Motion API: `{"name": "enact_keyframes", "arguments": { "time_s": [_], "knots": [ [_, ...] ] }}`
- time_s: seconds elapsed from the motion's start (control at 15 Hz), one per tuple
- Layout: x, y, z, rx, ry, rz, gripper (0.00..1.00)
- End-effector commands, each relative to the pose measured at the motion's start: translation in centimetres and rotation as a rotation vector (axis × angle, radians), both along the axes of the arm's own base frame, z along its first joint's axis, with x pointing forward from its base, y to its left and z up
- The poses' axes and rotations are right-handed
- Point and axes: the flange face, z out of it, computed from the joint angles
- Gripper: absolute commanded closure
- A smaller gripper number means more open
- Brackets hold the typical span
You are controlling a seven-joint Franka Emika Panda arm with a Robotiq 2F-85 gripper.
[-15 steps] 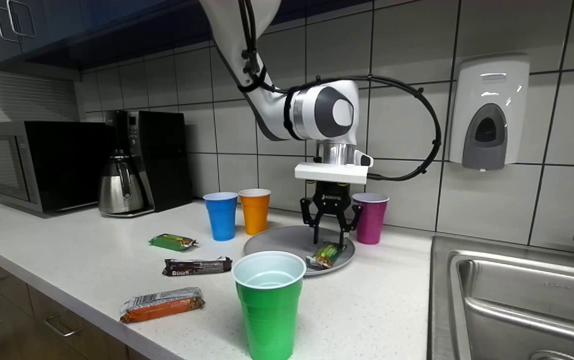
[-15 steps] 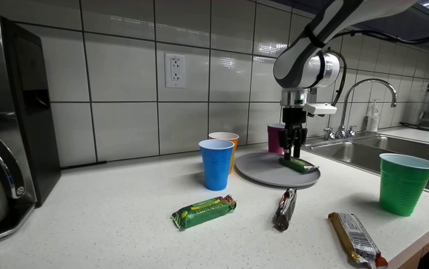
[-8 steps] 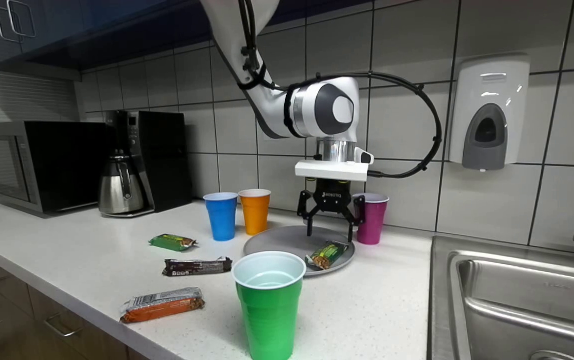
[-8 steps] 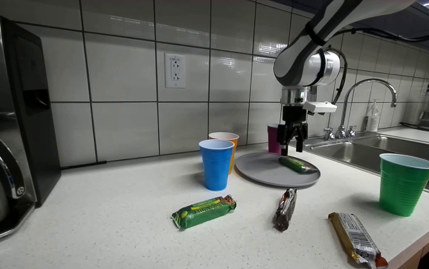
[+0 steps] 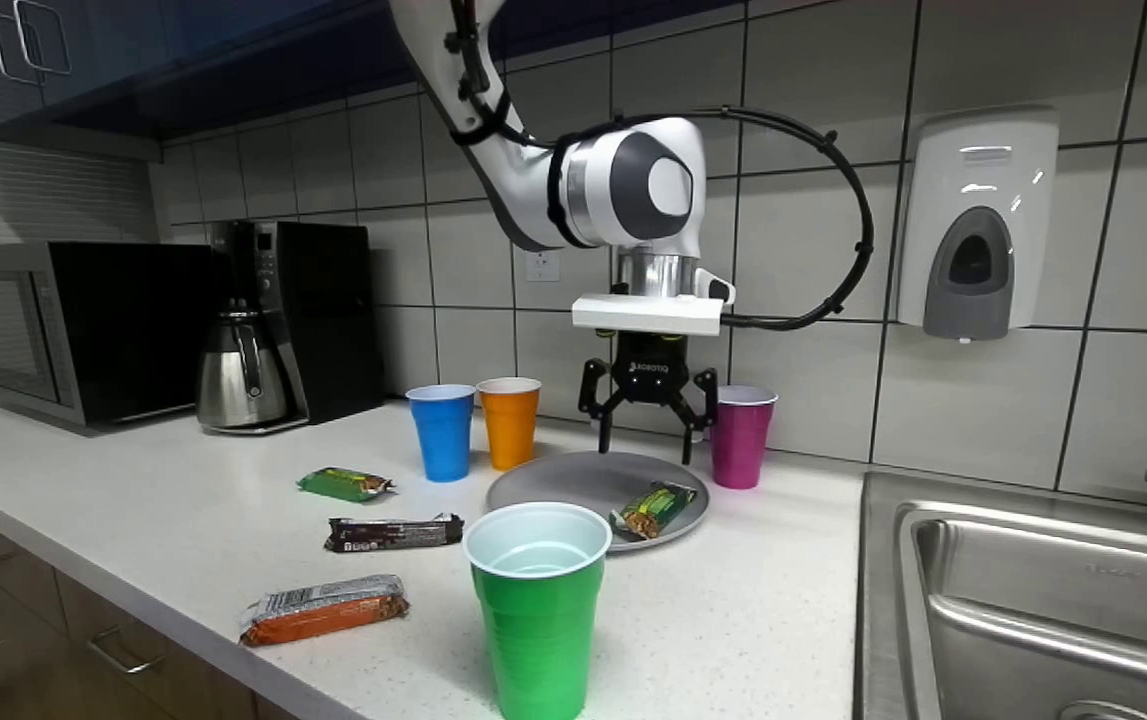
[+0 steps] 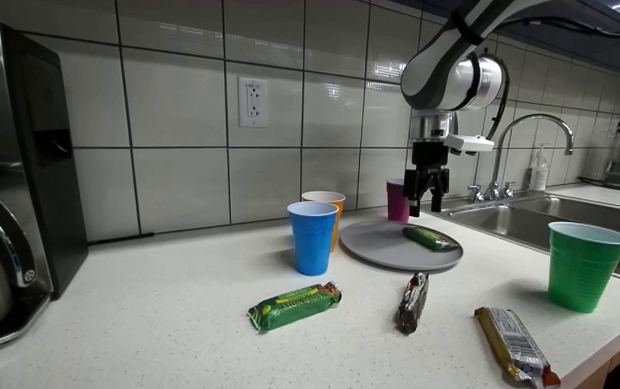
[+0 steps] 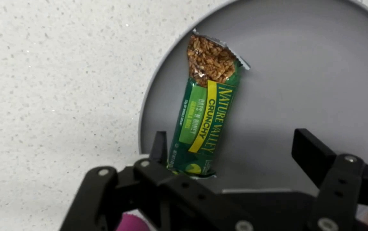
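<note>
A green granola bar with a clear end lies on a round grey plate, near its rim. My gripper hangs above the plate in an exterior view, its fingers apart with nothing between them. From the side, the gripper is raised clear of the bar. In the wrist view the bar rests flat on the plate, below the jaws and closer to the left finger. A magenta cup stands just behind the gripper, partly hidden by it.
Blue and orange cups stand to the left of the plate; a green cup stands in front. Other wrapped bars lie on the counter: green, dark brown and orange. A sink borders the counter.
The gripper has opened and let go of the green bar, which stays on the plate. Then the arm has risen and shifted slightly to the left in an exterior view.
</note>
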Motion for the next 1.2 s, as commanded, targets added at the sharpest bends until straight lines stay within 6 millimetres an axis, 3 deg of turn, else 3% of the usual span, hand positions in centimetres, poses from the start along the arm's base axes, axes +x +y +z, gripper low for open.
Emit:
{"name": "enact_keyframes", "arguments": {
  "time_s": [0.0,0.67,1.13],
  "knots": [
    [-3.0,1.4,1.9,0.015,-0.012,0.036,0.00],
    [-7.4,3.8,3.6,0.021,0.006,0.118,0.00],
    [-8.2,6.9,3.5,0.013,0.012,0.068,0.00]
  ]
}}
